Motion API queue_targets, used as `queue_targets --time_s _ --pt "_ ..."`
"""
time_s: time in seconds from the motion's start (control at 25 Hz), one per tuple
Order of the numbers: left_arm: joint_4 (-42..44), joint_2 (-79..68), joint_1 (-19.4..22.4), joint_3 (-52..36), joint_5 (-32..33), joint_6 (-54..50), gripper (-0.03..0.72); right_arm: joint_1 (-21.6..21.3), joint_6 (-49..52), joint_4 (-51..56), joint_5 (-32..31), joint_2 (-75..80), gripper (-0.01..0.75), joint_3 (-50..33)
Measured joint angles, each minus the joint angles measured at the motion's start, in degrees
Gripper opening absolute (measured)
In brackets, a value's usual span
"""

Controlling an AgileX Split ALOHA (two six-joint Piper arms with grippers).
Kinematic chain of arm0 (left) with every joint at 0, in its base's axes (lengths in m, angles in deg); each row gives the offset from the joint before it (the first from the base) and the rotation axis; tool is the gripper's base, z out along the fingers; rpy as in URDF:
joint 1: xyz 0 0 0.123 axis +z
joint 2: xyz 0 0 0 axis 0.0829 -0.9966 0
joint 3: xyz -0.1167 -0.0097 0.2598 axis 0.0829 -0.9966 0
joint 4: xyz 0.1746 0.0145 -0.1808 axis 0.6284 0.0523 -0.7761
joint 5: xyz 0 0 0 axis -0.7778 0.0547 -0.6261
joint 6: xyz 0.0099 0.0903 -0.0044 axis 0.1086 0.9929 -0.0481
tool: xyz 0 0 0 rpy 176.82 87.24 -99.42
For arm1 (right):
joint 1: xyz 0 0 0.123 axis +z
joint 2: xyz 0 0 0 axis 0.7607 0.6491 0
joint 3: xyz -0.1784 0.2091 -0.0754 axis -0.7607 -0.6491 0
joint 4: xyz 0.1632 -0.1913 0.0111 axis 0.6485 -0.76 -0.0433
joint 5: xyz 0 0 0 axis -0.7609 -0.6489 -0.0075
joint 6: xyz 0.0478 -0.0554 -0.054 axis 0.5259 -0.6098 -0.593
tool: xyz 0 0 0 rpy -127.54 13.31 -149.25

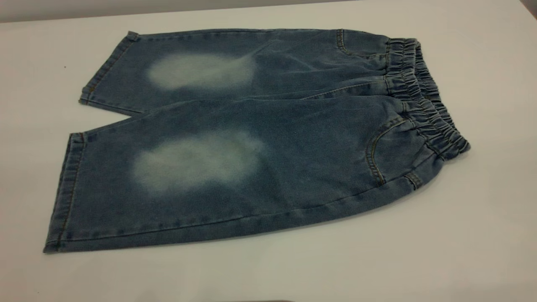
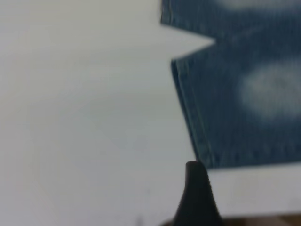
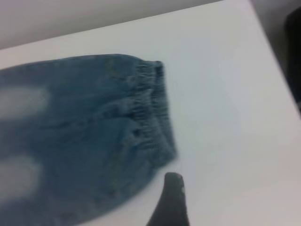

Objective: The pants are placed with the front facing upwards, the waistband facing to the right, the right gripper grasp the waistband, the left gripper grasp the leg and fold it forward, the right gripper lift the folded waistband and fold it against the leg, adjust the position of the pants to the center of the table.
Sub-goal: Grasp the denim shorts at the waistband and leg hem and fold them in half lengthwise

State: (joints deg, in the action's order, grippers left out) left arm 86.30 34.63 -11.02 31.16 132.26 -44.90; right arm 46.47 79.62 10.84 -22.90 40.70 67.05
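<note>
The blue denim pants [image 1: 260, 138] lie flat and front up on the white table [image 1: 482, 230], legs to the left, with a pale faded patch on each leg. The ruffled waistband [image 1: 423, 96] is at the right end. Neither arm shows in the exterior view. In the left wrist view my left gripper [image 2: 233, 188] hovers over bare table just off the near leg's hemmed cuff [image 2: 193, 117]; one black finger [image 2: 195, 197] shows. My right gripper [image 3: 211, 190] hangs over bare table beside the waistband [image 3: 153, 108], one dark finger [image 3: 170, 202] showing. Both are open and hold nothing.
The table's near edge runs just behind the left finger, with a brown strip [image 2: 263, 221] below it. Beyond the table's right edge stands a dark object [image 3: 294, 52]. A grey wall [image 1: 126, 6] runs behind the table's far edge. Bare white surface surrounds the pants.
</note>
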Motion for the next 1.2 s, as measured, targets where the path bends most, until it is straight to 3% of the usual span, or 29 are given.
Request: queue_targets --time_s 0.24,0.52,1.0,1.2 --pt "-0.45 -18.50 0.00 4.16 -13.56 -3.02 0.482 0.00 -8.73 13.63 8.30 18.69 0.568 1.49" --pt "-2.17 -35.92 0.00 6.15 -26.25 -5.72 0.482 0.00 -33.21 38.79 13.09 40.26 0.568 1.59" --pt "-2.55 -44.52 0.00 7.20 -35.09 -5.90 0.482 0.00 -56.39 61.70 19.76 72.99 0.605 2.11" --pt "-2.55 -44.52 0.00 7.20 -36.81 -5.92 0.482 0.00 -61.57 65.96 21.15 83.99 0.616 5.32"
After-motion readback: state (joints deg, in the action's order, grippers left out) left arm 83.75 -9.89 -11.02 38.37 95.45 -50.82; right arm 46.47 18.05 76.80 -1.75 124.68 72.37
